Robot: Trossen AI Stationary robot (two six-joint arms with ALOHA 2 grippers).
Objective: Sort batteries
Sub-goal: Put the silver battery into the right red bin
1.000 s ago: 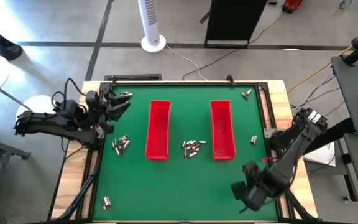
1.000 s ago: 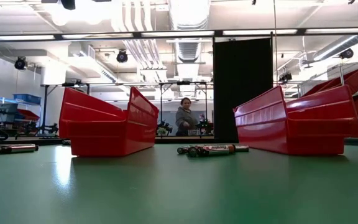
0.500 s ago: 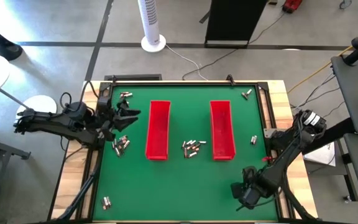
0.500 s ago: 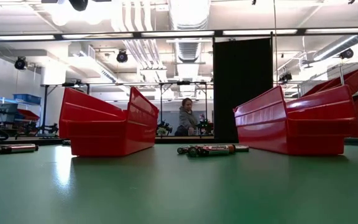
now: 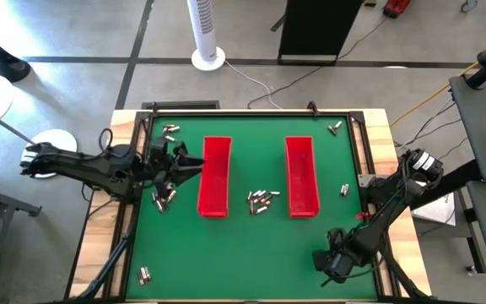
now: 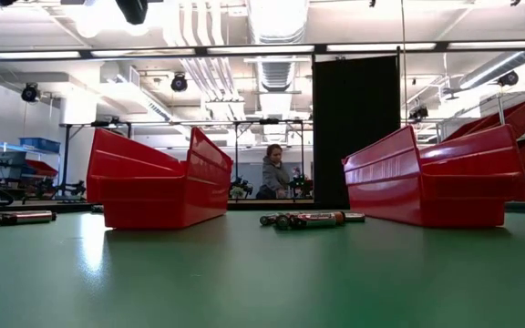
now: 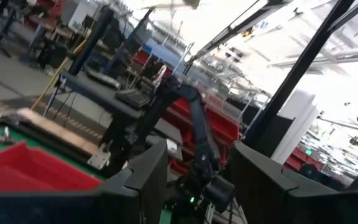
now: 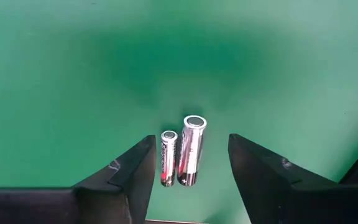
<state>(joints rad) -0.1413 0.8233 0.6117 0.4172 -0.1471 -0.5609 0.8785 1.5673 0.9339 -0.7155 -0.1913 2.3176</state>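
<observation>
Batteries (image 5: 262,200) lie scattered on the green bench (image 5: 251,253), some between two red trays (image 5: 214,176), while the left hand (image 5: 186,164) hovers spread beside one tray and the right hand (image 8: 188,163), spread, brackets a pair (image 8: 183,157), presumably to grasp one.

Two long red trays lie parallel on the green table (image 5: 251,253), the left tray (image 5: 214,176) and the right tray (image 5: 301,175) at mid-frame in the high view. A white tower fan (image 5: 207,32) stands at top centre, a black cabinet (image 5: 317,29) to its right. In the low view, a person (image 6: 274,173) sits at centre, far behind the trays.
</observation>
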